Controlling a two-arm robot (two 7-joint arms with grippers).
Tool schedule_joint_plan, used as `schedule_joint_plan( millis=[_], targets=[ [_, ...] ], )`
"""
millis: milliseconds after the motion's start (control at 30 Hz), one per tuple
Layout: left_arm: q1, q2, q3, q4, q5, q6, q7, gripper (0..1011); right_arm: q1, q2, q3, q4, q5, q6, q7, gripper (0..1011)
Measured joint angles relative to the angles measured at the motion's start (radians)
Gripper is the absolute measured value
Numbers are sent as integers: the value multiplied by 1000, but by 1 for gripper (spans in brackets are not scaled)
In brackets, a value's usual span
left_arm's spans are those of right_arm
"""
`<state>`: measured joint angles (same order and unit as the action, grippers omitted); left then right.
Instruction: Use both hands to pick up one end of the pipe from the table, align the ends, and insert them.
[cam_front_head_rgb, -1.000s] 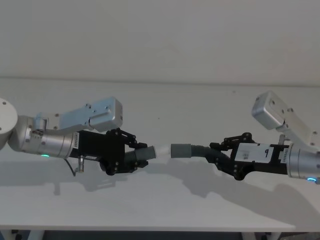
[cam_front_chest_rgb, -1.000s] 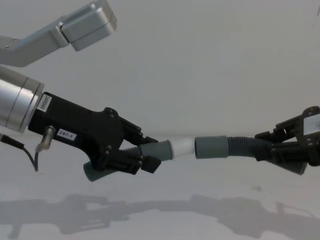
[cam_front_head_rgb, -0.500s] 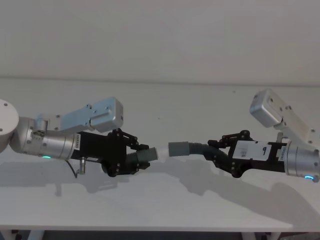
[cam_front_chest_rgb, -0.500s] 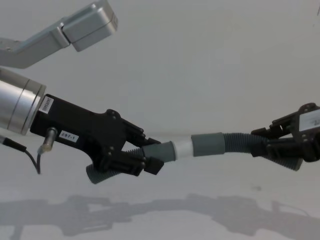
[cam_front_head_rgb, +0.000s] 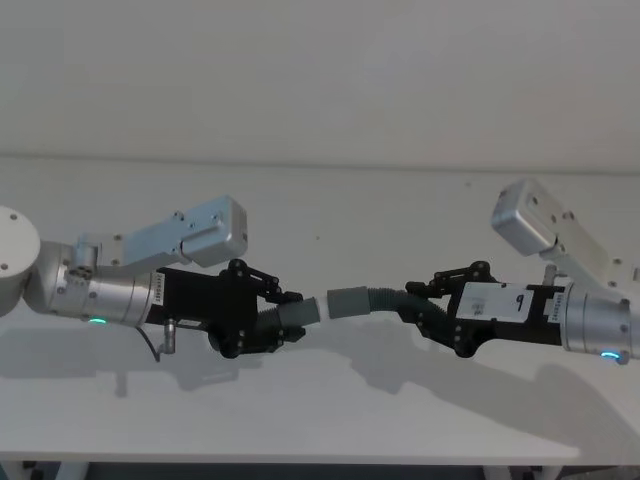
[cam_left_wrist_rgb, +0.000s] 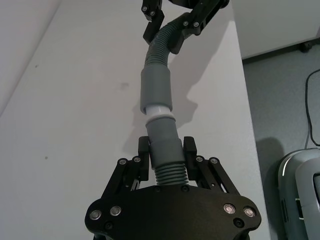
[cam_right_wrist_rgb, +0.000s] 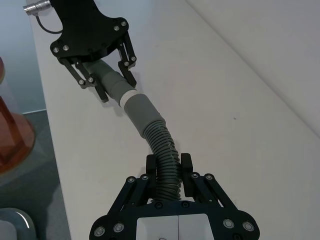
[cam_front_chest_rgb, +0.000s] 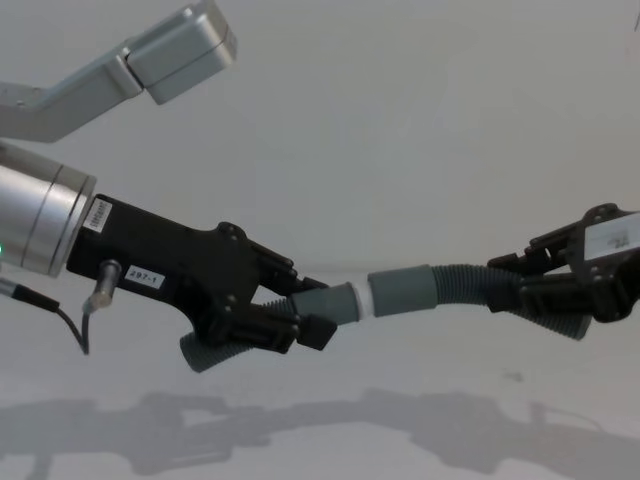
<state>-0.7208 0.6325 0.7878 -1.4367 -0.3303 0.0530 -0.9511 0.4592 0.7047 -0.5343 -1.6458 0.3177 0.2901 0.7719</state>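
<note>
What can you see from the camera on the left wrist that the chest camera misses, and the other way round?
Left wrist view alone: the table's near edge with grey floor beyond it, and the left gripper from behind, fingers either side of the short piece's smooth collar.

Chest view alone: a side-on look at the silver left arm with its cable, both grippers held above their shadows, and the short piece's back end poking out below the left gripper.

Both: the white tip partly inside the long piece's socket, with the right gripper clamped on the long piece.
</note>
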Motion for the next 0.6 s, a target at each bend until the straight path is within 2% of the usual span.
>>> schedule_joint_plan(
  millis=[600],
  targets=[
    [6,0,1,-5,-16,2,13,398,8,-3,-12,3,5,-6,7,285]
  ],
)
